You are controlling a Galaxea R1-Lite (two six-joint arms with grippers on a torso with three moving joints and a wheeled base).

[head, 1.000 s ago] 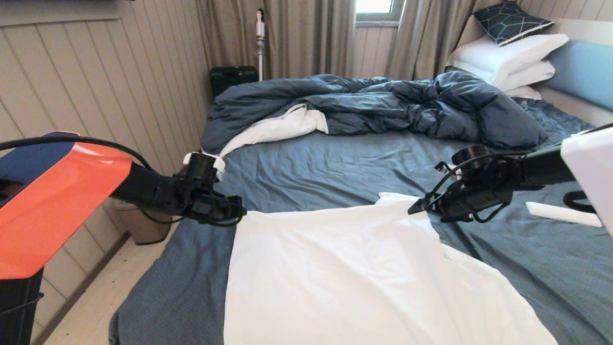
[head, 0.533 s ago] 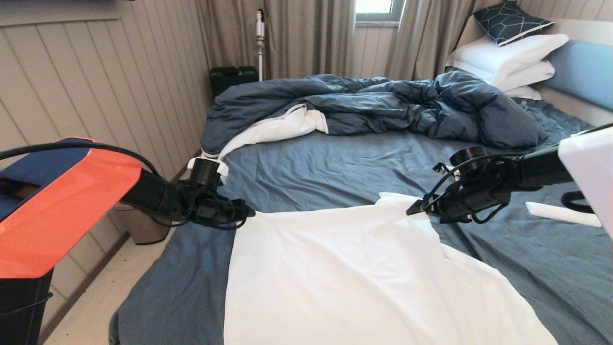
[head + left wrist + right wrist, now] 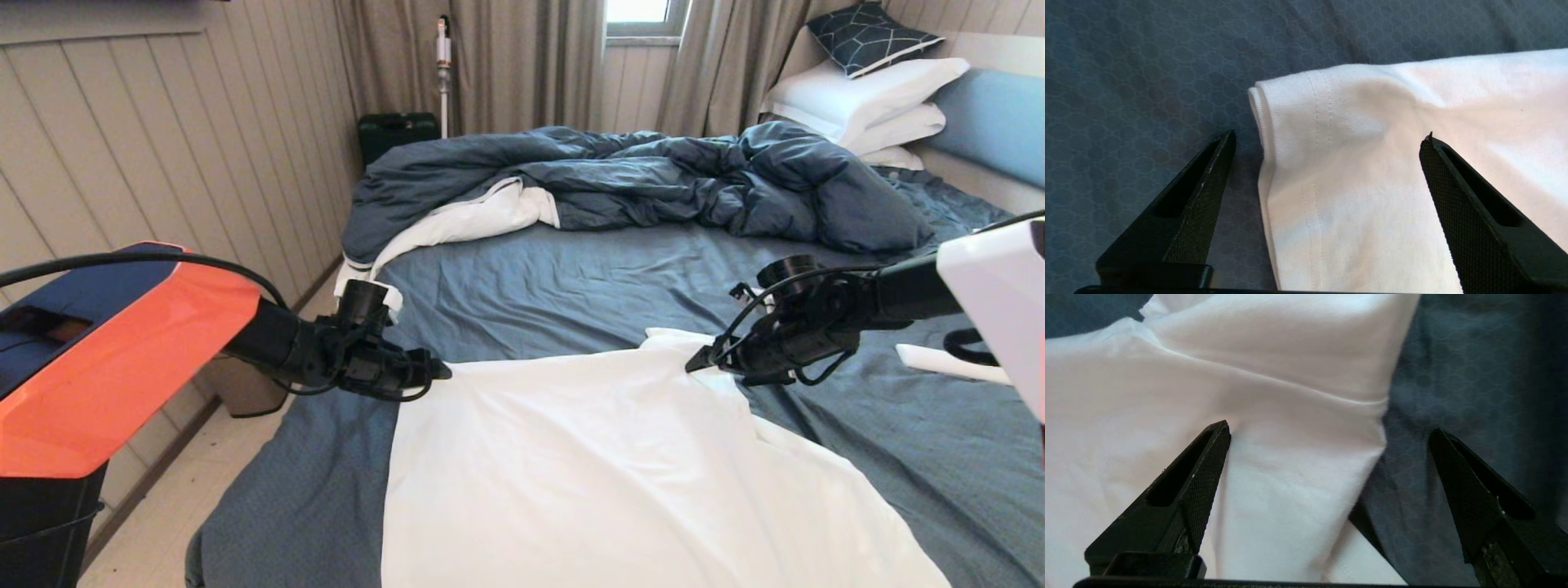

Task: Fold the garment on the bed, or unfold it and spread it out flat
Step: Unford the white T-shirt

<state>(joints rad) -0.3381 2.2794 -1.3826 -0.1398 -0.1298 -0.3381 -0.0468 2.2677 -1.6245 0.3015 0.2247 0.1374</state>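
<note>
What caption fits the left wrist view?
Open left tool straddling the hemmed corner of the white garment on the bed.

One garment [image 3: 620, 474], white, on one bed [image 3: 571, 278]. One duvet [image 3: 653, 180], rumpled, dark blue. Three white pillows [image 3: 865, 98] stacked, one dark patterned cushion [image 3: 869, 37] on top. One stick vacuum [image 3: 443, 73], one dark case [image 3: 397, 135]. My two grippers: left gripper [image 3: 437, 371], right gripper [image 3: 694, 365].
</note>
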